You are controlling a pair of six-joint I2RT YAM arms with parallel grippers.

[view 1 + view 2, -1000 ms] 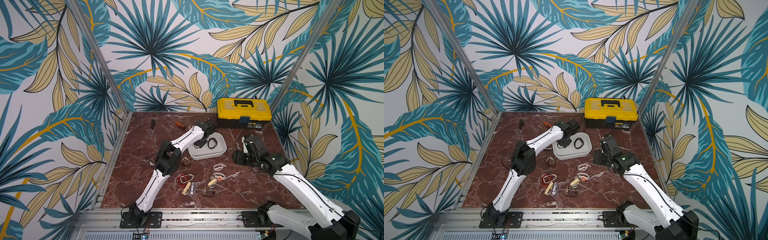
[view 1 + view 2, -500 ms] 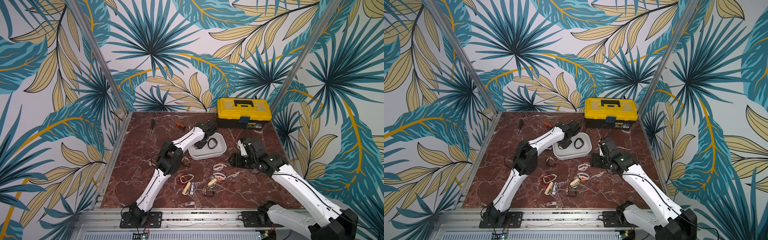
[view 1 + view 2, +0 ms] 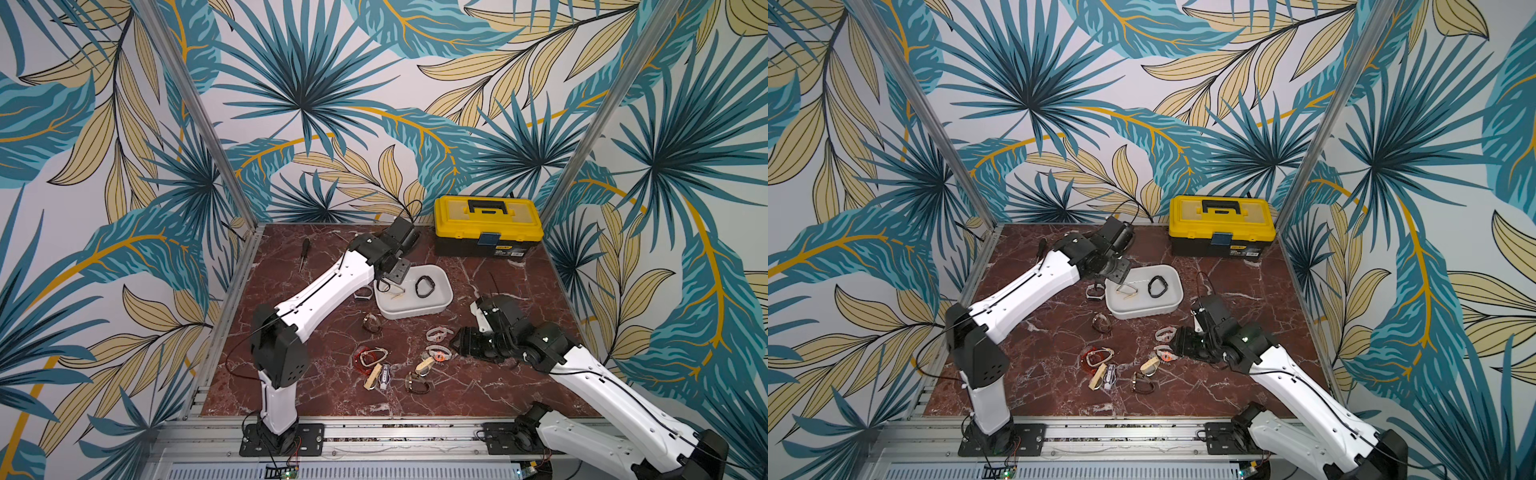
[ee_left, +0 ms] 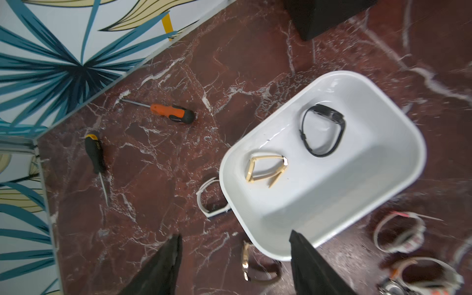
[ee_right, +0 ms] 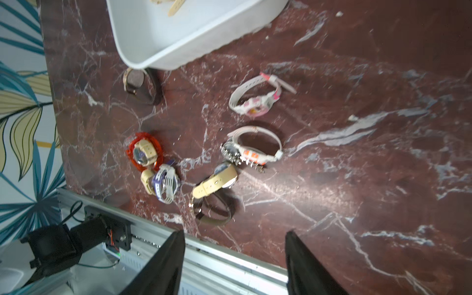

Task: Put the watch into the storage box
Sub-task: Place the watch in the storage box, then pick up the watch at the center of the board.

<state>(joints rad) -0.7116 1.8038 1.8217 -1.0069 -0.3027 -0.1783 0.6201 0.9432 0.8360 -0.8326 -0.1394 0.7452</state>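
Smooth white round-cornered box [image 4: 344,194] holds a tan-strap watch [image 4: 251,169] and a black watch [image 4: 329,113]; left gripper [image 4: 235,235] and right gripper [image 5: 235,233] jaws apart, empty.

No legible text, even on the toolbox [image 3: 487,232].

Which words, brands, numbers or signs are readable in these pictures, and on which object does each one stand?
No text can be read with certainty.
Label on the front of the yellow-lidded toolbox: printed, but too small to read.
Mark on the handle of the black screwdriver: blurred, not readable.
Dials of the watches, such as the pink-and-white watch: blurred, no numbers readable.
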